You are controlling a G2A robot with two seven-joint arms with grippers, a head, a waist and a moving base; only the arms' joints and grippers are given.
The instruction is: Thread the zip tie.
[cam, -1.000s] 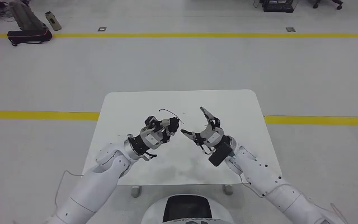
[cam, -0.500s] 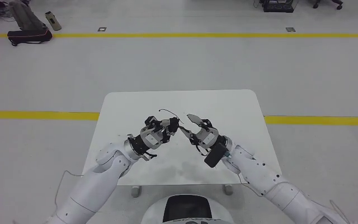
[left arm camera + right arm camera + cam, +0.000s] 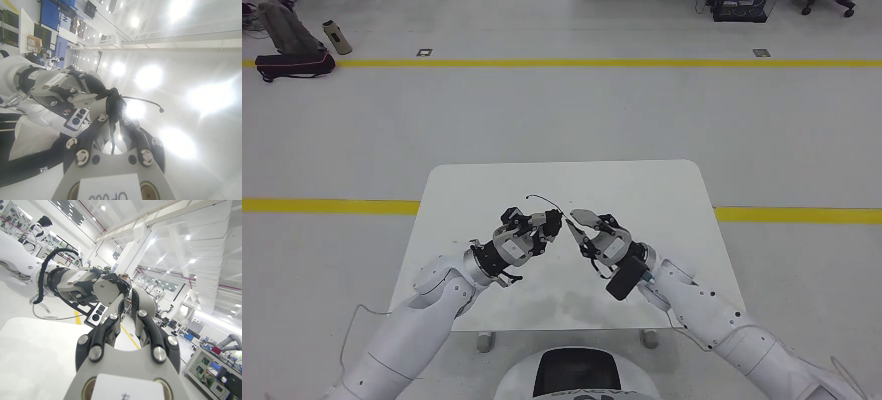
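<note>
Table: a white table (image 3: 662, 190) with rounded corners stands on a pale grey floor (image 3: 562, 120); both arms reach over it from the near edge.
Left gripper: the left gripper (image 3: 545, 226) (image 3: 114, 110) hangs above the middle of the table, slightly left of centre and lifted off the top. Its jaws are pressed together on the zip tie, the black-wrapped tips pinching the strap.
Right gripper: the right gripper (image 3: 578, 222) (image 3: 128, 293) hangs just right of the left one, tips pointing at it and nearly meeting it. Its jaws stand a narrow gap apart, ribbed pads facing each other with the room showing between them. In the left wrist view its tips seem to lie against the left gripper's pinch, but whether they touch the strap cannot be told.
Zip tie: the zip tie (image 3: 545, 198) (image 3: 143, 100) is thin and black, held in the air clear of the table. A short free length arcs out of the pinch toward the far side and bends left, ending in a small square head (image 3: 161, 110). The rest of the strap runs back between the left gripper's fingers.
Floor lines: a yellow line (image 3: 322, 205) crosses the floor from left to right level with the table; a second yellow line (image 3: 542, 63) runs farther off.
Far left: a black bag (image 3: 292, 62) lies on the far line, with a grey cylinder (image 3: 337, 37) just beside it.
</note>
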